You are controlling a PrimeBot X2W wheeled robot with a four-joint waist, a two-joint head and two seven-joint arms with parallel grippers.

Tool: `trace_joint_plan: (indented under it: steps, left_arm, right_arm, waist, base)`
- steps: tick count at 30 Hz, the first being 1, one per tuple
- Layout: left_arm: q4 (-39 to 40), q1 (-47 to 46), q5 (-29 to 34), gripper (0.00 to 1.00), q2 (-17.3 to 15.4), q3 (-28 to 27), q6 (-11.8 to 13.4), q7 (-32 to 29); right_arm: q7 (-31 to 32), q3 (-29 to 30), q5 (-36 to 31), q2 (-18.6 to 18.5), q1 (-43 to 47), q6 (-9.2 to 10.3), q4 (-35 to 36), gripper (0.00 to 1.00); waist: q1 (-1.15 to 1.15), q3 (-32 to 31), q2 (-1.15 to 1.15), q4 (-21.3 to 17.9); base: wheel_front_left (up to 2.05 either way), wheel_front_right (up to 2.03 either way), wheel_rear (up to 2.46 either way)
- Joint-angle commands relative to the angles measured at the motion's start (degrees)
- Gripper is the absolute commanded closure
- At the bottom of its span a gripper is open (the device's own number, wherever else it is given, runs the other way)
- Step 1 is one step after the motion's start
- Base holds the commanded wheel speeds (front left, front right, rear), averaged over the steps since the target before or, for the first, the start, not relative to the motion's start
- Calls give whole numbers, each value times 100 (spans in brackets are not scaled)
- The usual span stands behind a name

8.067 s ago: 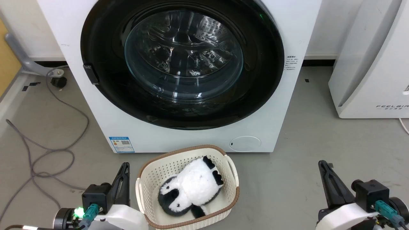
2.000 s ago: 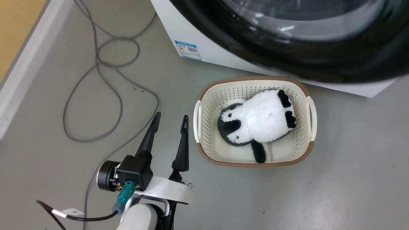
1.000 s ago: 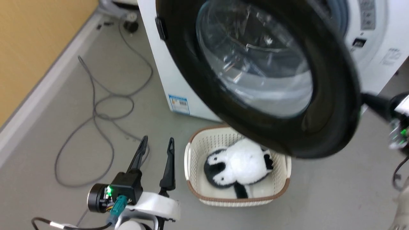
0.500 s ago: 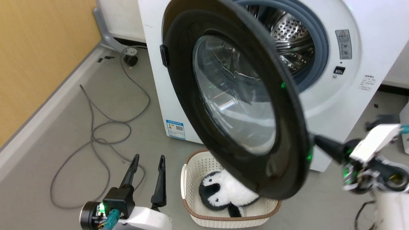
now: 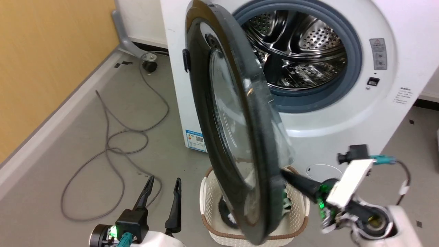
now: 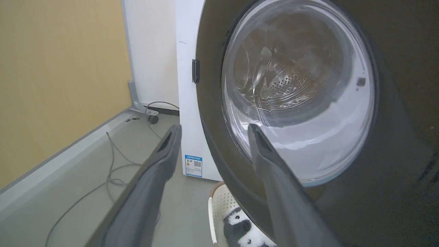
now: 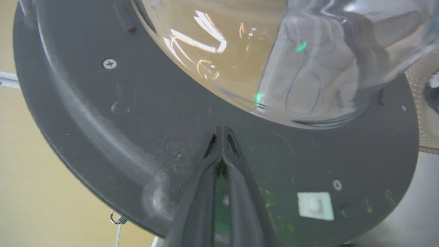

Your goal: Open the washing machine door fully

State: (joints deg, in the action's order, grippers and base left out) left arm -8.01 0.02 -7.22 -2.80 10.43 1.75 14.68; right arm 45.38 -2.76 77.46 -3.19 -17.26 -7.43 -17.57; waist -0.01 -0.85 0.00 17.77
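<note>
The washing machine door (image 5: 205, 113) stands swung out on its left hinge, nearly edge-on in the head view, its glass bowl (image 5: 236, 137) bulging right. Behind it the white washing machine (image 5: 346, 109) shows its grey gasket and steel drum (image 5: 301, 51). My right gripper (image 5: 285, 173) is shut, fingertips against the door's inner face low down. In the right wrist view the shut right gripper (image 7: 223, 129) touches the door's black inner rim (image 7: 137, 113) just under the glass. My left gripper (image 5: 163, 183) hangs open at lower left, apart from the door. The left gripper (image 6: 212, 127) faces the door's outer glass (image 6: 298, 89).
A cream basket (image 5: 207, 206) holding a black-and-white plush penguin (image 6: 240, 230) sits on the floor right under the door's lower edge. A grey cable (image 5: 113, 144) loops over the floor at left. A yellow wall (image 5: 41, 68) and pale skirting run along the left.
The door has swung further out, from angled to nearly edge-on, baring the drum. My right gripper followed along its inner face, down and left. The head camera shifted; the left gripper stays open.
</note>
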Motion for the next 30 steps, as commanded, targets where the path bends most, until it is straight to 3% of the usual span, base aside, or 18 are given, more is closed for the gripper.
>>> trace_joint_plan:
  steps: [1, 11, 20, 24, 30]
  left_arm:
    - [-25, 66, -4, 0, -8, 10, -28, 32]
    - [-57, 95, 12, 0, -8, 56, -79, 32]
    - [-71, 136, -19, 0, -8, 70, -40, 32]
    - [-69, 136, -34, 0, -8, -13, -41, 32]
    - [-40, 115, -38, 0, -20, -198, -60, 32]
  right_arm:
    - [-86, -171, 87, 31, 124, -6, 81, 100]
    - [-752, -1235, 415, 31, 369, -6, 262, 100]
    - [-1059, -1280, 296, 30, 362, -6, 246, 100]
    - [-1799, -959, -491, -365, 240, -6, 733, 100]
    - [-3169, -1038, -2109, -1301, 274, -6, 1431, 100]
  waist:
    - [1, -9, 0, 38]
    - [1, -38, 0, 217]
    - [1, -56, 0, 167]
    - [1, -101, 0, -68]
    - [1, -116, 0, -364]
  base:
    - [0, 0, 0]
    - [0, 0, 0]
    - [0, 0, 0]
    - [0, 0, 0]
    - [0, 0, 0]
